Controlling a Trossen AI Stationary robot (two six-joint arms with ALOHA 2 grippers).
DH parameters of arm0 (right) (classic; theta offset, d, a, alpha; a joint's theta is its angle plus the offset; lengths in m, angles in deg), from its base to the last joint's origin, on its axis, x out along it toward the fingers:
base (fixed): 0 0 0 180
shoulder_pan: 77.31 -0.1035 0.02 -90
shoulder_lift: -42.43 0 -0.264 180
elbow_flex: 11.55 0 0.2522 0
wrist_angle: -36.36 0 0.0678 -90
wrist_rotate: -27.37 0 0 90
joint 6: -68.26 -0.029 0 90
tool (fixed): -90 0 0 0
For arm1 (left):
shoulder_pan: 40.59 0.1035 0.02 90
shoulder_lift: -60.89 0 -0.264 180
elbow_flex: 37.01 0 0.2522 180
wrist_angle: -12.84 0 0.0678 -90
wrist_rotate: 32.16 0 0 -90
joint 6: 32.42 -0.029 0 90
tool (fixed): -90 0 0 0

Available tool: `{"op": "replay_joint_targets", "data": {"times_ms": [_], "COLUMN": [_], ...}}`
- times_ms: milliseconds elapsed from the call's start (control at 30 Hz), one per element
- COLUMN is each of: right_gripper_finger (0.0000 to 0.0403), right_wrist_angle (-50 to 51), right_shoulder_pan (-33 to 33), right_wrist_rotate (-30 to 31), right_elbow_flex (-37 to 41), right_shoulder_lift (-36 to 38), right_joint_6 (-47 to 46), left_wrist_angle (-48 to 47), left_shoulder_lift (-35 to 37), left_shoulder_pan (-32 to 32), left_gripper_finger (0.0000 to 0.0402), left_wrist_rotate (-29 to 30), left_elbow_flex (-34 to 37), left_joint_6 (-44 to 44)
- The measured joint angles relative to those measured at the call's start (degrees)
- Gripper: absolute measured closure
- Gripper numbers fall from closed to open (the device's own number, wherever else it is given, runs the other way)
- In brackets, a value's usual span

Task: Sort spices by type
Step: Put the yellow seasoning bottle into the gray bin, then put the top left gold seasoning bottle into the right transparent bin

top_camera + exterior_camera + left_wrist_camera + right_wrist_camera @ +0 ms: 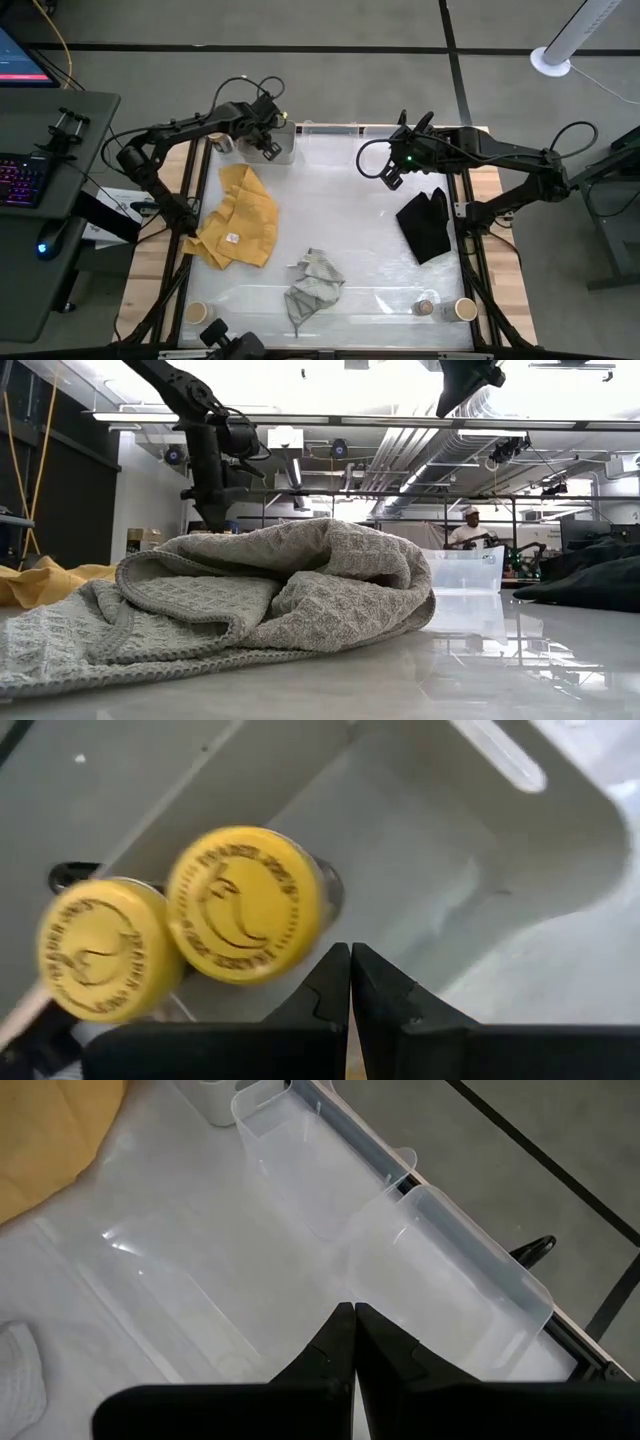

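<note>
Left gripper (350, 982): fingers closed, empty, over grey bin (281, 143) at table's far edge; two yellow-topped jars (240, 904) inside. Yellow cloth (240, 215) left-centre. Grey cloth (313, 285) near front edge. Tan jar (195, 312) front-left corner. Right gripper (352, 1342): closed, empty, above clear bins (440, 1260). Black cloth (425, 225) right. Two jars (465, 309) front-right corner.

Counts on my counter
I see two yellow-topped jars (243, 904), three cloths (240, 215), two clear bins (440, 1265), three jars up front (465, 309).
</note>
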Motion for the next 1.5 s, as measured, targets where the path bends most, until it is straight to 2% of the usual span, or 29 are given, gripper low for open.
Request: {"op": "replay_joint_targets", "data": {"times_ms": [433,567,833,1167,1300,1400,1500], "right_gripper_finger": [0.0403,0.0403,0.0403,0.0403,0.0403,0.0403,0.0403], "right_wrist_angle": [-1.8,-1.8,-1.9,-1.9,-1.9,-2.0,-2.0], "right_shoulder_pan": [0.0,0.0,0.0,0.0,0.0,0.0,0.0], "right_wrist_rotate": [0.0,0.0,0.0,0.0,0.0,0.0,0.0], "right_elbow_flex": [0.0,0.0,0.0,0.0,0.0,0.0,0.0], "right_shoulder_lift": [0.0,0.0,0.0,0.0,0.0,0.0,0.0], "right_joint_6": [0.1,0.0,0.0,0.5,0.6,0.6,0.6], "left_wrist_angle": [3.3,5.1,4.9,-9.6,-11.0,-11.8,-13.2], "left_shoulder_lift": [0.0,0.0,0.1,5.7,7.6,7.2,6.0], "left_shoulder_pan": [4.0,4.3,4.1,2.9,4.4,7.5,11.5], "left_gripper_finger": [0.0401,0.0401,0.0401,0.0401,0.0399,0.0381,0.0345], "left_wrist_rotate": [-1.1,-4.3,-2.6,-3.9,0.6,2.9,3.1], "left_elbow_flex": [0.0,0.0,0.0,-9.1,-11.2,-11.2,-11.2], "left_joint_6": [-5.4,-6.5,-7.5,-9.3,-5.7,-4.3,-2.7]}}
